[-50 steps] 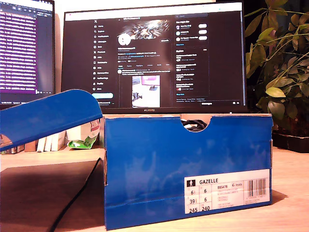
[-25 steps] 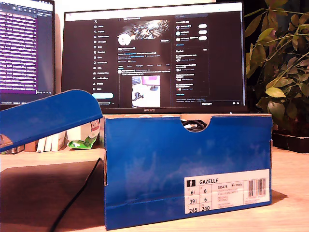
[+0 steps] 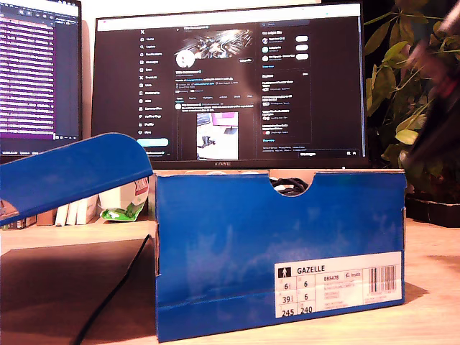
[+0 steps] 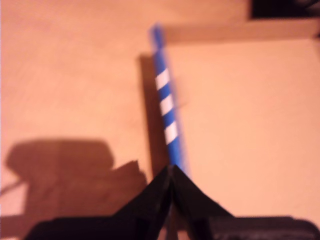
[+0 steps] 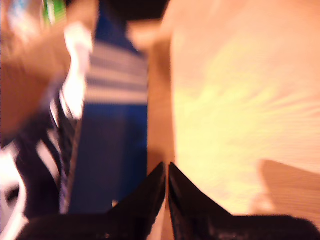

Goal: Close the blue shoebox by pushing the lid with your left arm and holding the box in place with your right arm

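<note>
While the blue cardboard shoebox sits centre on a pale wood desk, its curved lid tilts open at 9 o'clock, my first gripper w/ black wedge tips pinched together, my second gripper likewise closed, empty, beside box's striped side.

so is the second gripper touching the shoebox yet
Cannot tell. The second wrist view is blurred: my second gripper sits close beside the shoebox, jaws together, but no clear contact or gap shows. The exterior view shows an arm only as a dark blur.
</note>
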